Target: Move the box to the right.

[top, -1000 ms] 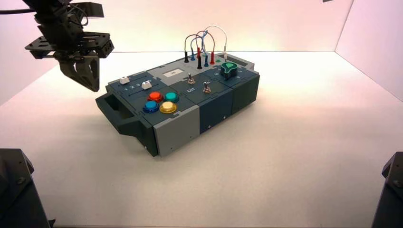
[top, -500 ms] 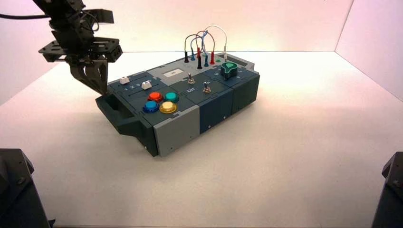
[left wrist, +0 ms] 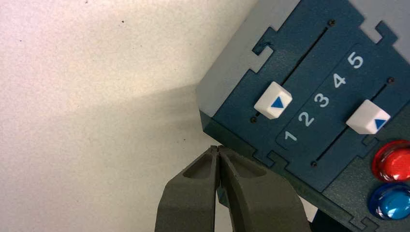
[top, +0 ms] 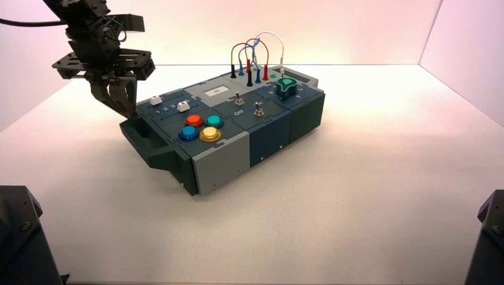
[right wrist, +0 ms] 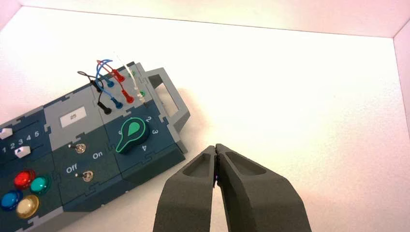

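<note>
The box (top: 270, 135) lies turned on the white table, its handle (top: 144, 134) at the left end. On top are four coloured buttons (top: 201, 127), two toggle switches (top: 258, 110), a green knob (top: 286, 87) and looped wires (top: 255, 56). My left gripper (top: 126, 113) is shut and empty, with its tips at the box's far left corner beside the sliders. In the left wrist view the tips (left wrist: 217, 148) stand just off the box's edge (left wrist: 232, 137), near two white slider caps (left wrist: 273, 100). My right gripper (right wrist: 215, 146) is shut, hanging above bare table to the right of the box (right wrist: 106, 164).
Open table stretches right of the box (top: 386, 154) up to the white side wall (top: 469, 53). Dark arm bases stand at the front left corner (top: 21, 237) and the front right corner (top: 488, 237). A second handle (right wrist: 167, 89) sticks out at the box's wire end.
My left gripper has moved right and down to the box's far left corner. The box has not shifted.
</note>
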`<state>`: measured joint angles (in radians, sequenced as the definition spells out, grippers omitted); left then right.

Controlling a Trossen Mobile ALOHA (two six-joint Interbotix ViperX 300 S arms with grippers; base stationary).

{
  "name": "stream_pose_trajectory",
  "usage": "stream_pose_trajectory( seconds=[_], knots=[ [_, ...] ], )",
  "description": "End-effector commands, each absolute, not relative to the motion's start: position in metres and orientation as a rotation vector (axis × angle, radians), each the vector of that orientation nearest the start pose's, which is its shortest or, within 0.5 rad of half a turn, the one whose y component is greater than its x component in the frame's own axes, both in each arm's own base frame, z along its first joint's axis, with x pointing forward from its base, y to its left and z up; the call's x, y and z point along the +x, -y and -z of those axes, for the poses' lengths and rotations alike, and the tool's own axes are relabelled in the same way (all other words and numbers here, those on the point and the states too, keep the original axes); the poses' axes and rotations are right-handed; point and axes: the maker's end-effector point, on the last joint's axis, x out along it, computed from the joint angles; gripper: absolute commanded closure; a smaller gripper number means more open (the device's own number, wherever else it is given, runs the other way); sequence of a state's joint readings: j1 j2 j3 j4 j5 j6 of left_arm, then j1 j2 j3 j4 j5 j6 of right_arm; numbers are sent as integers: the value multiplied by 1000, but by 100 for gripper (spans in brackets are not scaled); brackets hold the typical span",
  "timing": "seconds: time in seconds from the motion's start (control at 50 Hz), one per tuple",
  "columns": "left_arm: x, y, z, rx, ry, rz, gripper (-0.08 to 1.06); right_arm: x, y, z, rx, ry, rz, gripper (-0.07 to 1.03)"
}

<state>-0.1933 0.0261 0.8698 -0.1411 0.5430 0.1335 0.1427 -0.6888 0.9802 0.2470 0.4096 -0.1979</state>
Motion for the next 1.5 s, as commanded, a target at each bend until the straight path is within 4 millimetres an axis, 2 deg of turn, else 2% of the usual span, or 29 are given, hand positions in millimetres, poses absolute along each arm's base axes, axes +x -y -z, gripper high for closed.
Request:
stream_pose_trajectory(
  seconds=[0.02, 0.34, 0.7, 1.22, 1.5],
  knots=[
    [285, 77, -25, 110, -1388, 251, 101, 281, -57, -217, 18, -640, -217, 98],
    [303, 101, -25, 154, -1361, 305, 101, 280, -55, -218, 20, -635, -213, 98],
    [312, 132, -21, 205, -1348, 373, 101, 280, -53, -221, 24, -623, -206, 98],
    [331, 182, -38, 246, -1262, 462, 101, 280, -53, -219, 26, -625, -202, 98],
    [340, 204, -36, 257, -1252, 496, 101, 280, -52, -219, 26, -625, -200, 98]
  ],
)
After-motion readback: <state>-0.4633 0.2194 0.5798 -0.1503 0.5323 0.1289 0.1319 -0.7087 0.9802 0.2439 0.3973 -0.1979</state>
